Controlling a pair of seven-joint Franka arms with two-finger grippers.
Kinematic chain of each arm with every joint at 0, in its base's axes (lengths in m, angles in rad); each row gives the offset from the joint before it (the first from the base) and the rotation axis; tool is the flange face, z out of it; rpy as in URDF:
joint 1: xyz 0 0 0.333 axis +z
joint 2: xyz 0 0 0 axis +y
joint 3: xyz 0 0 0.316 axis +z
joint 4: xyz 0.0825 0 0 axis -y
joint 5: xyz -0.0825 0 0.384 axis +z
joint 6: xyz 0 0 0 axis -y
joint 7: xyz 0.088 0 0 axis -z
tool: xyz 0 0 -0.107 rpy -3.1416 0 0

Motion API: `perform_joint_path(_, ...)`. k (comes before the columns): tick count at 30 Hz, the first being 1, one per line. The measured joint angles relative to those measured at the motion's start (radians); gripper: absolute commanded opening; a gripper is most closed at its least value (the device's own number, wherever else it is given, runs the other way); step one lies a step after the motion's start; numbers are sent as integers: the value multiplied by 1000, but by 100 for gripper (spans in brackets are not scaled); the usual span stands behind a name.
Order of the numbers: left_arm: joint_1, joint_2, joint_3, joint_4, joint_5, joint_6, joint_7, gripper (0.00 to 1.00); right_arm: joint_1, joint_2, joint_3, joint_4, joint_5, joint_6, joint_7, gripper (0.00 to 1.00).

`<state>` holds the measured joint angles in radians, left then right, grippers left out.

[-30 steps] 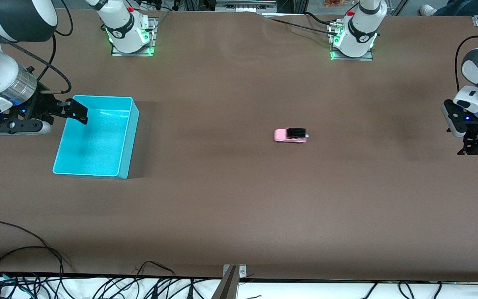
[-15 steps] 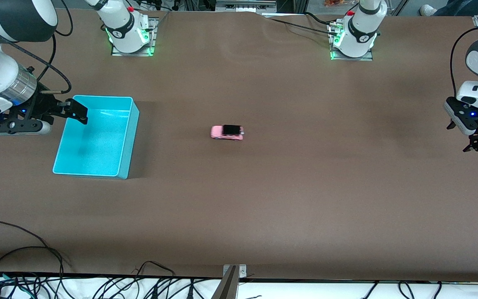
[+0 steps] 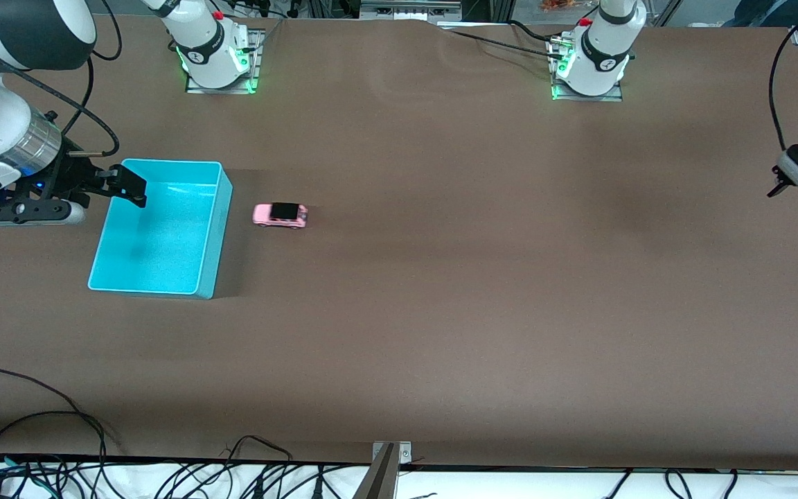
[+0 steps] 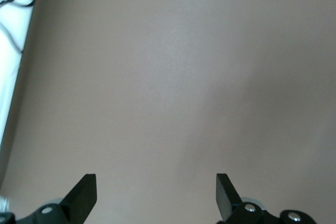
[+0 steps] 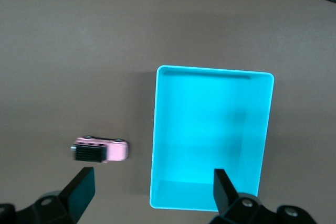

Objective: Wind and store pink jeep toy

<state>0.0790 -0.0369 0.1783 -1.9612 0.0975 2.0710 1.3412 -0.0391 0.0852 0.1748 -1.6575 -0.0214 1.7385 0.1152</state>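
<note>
i see the pink jeep toy [image 3: 280,215] on the counter [image 3: 440,312] just beside the cyan bin [image 3: 161,228] (at its 3 o'clock). right gripper [image 3: 124,186] hangs over the bin's rim, jaws wide; left gripper [image 4: 156,195] waits over bare counter, jaws wide.

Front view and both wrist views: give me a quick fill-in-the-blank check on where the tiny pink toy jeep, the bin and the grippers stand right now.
1. The tiny pink toy jeep with the black roof stands on the brown table beside the open ____ plastic bin.
2. The bin holds ____.
3. The right gripper hovers over the bin's rim with its fingers ____.
4. The left gripper, fingers open, holds ____.

Missing words: cyan; nothing; open; nothing
</note>
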Motion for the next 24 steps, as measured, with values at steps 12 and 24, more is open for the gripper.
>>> perform_joint_path(12, -3, 10, -54, 143, 0, -226, -296, 100, 0, 2, 0, 0, -15, 3, 0, 100)
perform_joint_path(24, -4, 10, -131, 348, 1, -511, -551, 100, 11, 53, 3, 2, -18, 6, -18, 100)
